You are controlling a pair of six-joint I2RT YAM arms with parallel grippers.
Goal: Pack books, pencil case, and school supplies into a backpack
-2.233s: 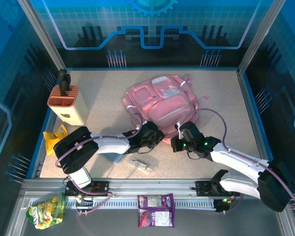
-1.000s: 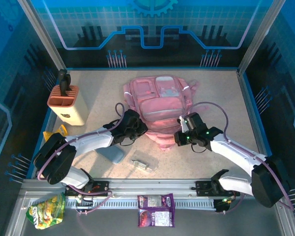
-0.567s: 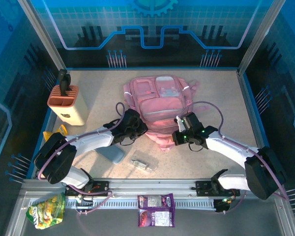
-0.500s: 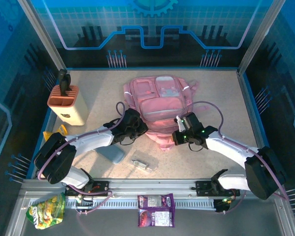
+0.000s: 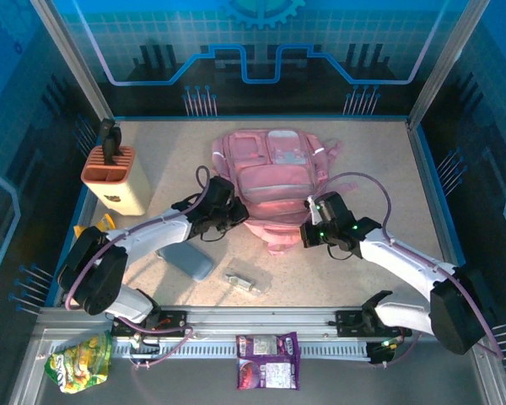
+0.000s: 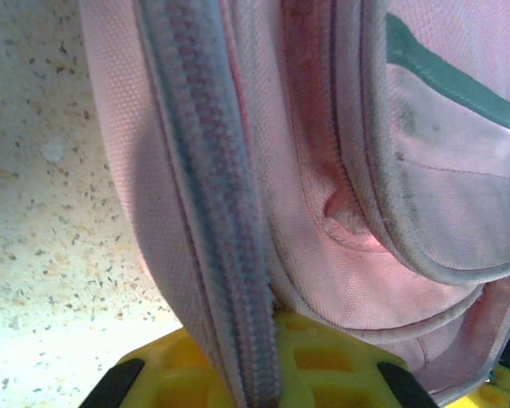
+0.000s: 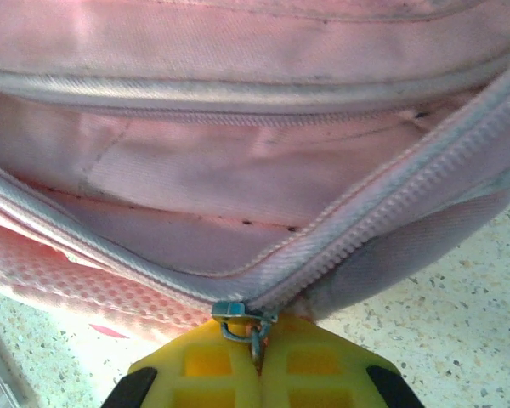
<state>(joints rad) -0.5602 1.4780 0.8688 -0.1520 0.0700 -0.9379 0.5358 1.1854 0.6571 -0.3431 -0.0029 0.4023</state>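
Observation:
The pink backpack (image 5: 270, 173) lies flat mid-table. My left gripper (image 5: 233, 214) is at its near left edge, its yellow fingers (image 6: 323, 357) shut on the backpack's zipper seam (image 6: 212, 221). My right gripper (image 5: 307, 229) is at the near right corner, shut on the metal zipper pull (image 7: 253, 333) of a partly open pocket (image 7: 238, 204). The grey-blue pencil case (image 5: 185, 261) lies on the table under the left arm. A small clear, silvery school supply (image 5: 243, 283) lies near the front edge. The books are out of view.
A beige, orange-topped block (image 5: 114, 177) stands at the left edge, a yellow snack bag (image 5: 93, 233) beside it. On the front rail (image 5: 320, 348) lie purple snack packets (image 5: 268, 360) and a green-yellow bag (image 5: 78, 361). A metal frame and blue walls enclose the table (image 5: 379, 169).
My right gripper has closed fully on the zipper pull. The left gripper has drawn the backpack's edge slightly to the far side, uncovering more of the pencil case.

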